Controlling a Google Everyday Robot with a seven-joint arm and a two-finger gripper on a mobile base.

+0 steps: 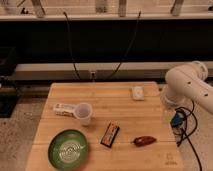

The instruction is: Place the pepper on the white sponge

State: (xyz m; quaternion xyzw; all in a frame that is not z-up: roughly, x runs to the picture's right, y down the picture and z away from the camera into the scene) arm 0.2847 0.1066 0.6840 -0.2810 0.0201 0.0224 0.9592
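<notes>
The pepper [144, 141] lies nearer the camera than the white sponge [138, 93], not picked up yet; the gripper [169, 101], right of the sponge, open or closed I cannot tell, must grab it first

This looks like a lab or test room. A white robot arm [187, 82] stands right of a wooden table [125, 100], its gripper [175, 120] well above the table's right edge. Black cables [70, 45] hang behind the table, and a speckled floor [20, 125] lies under it.
</notes>
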